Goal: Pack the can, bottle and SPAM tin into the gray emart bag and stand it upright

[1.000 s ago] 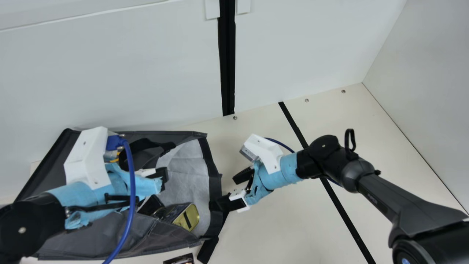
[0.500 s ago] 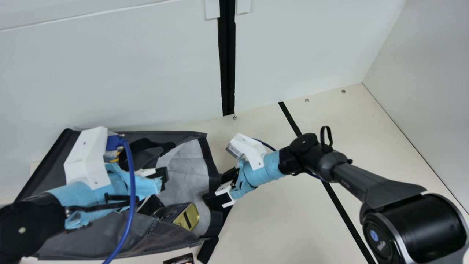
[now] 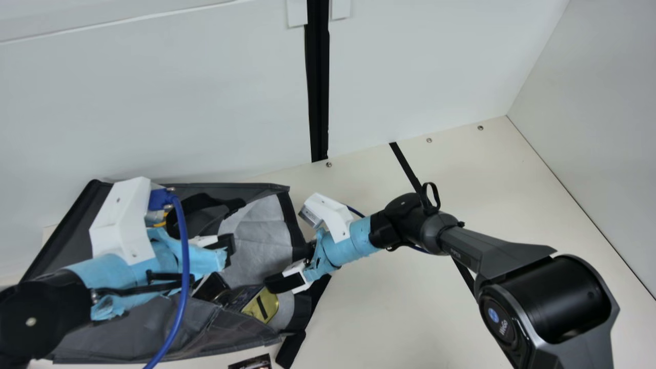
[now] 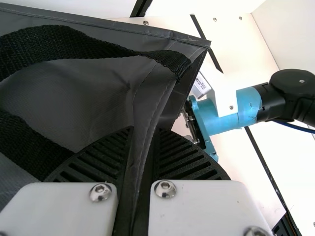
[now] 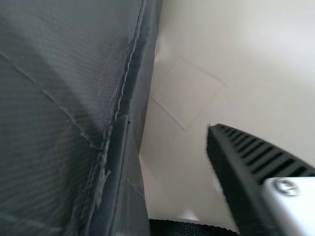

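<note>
cream table (image 3: 384,318) beneath, left claw (image 3: 225,252) pinches the gray bag (image 3: 143,328), right claw (image 3: 290,266) gapes wide astride its rim.

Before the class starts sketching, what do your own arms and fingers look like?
Both black arms have rounded joints, light-blue tape around the wrists, angular white camera housings, blue cables, and black ribbed fingers on white mounts.

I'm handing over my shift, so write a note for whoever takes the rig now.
Left gripper: shut on a fold of the bag.
Right gripper: open at the bag's mouth, nothing held.
Things: tin inside the bag, beside a dark item I can't identify; another item on the table, partly cut off.
Done: tin is in.
Left: check can and bottle, stand the bag upright; it lies on its side.
</note>
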Action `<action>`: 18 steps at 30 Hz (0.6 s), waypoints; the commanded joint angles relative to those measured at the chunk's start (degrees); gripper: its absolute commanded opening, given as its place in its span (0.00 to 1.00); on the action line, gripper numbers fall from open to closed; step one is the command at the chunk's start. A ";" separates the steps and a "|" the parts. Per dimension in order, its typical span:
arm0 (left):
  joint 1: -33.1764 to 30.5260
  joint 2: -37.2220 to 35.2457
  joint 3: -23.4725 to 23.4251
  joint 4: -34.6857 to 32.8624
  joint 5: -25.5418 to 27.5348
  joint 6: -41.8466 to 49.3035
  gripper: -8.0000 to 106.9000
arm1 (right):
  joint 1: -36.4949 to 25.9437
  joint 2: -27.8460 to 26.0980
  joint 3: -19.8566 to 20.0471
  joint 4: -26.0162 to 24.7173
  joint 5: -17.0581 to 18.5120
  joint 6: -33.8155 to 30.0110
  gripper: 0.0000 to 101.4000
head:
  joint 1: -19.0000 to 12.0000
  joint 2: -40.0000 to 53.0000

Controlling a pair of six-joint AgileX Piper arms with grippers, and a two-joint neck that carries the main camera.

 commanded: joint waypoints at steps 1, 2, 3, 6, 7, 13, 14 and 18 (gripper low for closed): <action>0.00 0.00 0.00 0.00 0.00 0.00 0.00 | 0.10 0.20 0.11 0.55 0.28 -0.22 0.61 | -1.30 -0.05; 0.00 0.00 0.00 0.00 0.00 0.00 0.00 | 0.15 0.32 0.18 0.76 0.40 -0.33 0.54 | -1.30 -0.05; 0.00 0.00 0.00 0.00 0.00 0.00 0.00 | 0.19 0.43 0.26 0.98 0.51 -0.47 0.48 | -1.30 -0.05; 0.00 0.00 0.00 0.00 0.00 0.00 0.00 | 0.17 0.57 0.59 1.51 1.03 -0.75 0.28 | -1.30 -0.05; 0.00 0.00 0.00 0.00 0.00 0.00 0.00 | 0.12 0.56 0.72 1.65 1.26 -0.79 0.21 | -1.30 -0.05; 0.00 0.00 0.00 0.00 0.00 0.00 0.00 | -0.47 0.15 2.06 2.70 2.96 -0.84 0.00 | -1.30 -0.05; 0.00 0.00 0.00 0.00 0.00 0.00 0.00 | -0.64 0.01 2.37 2.93 3.32 -0.76 0.00 | -1.30 -0.05; 0.00 0.00 0.00 0.00 0.00 0.00 0.00 | -1.63 -0.89 3.68 3.78 5.22 -0.07 0.00 | -1.30 -0.05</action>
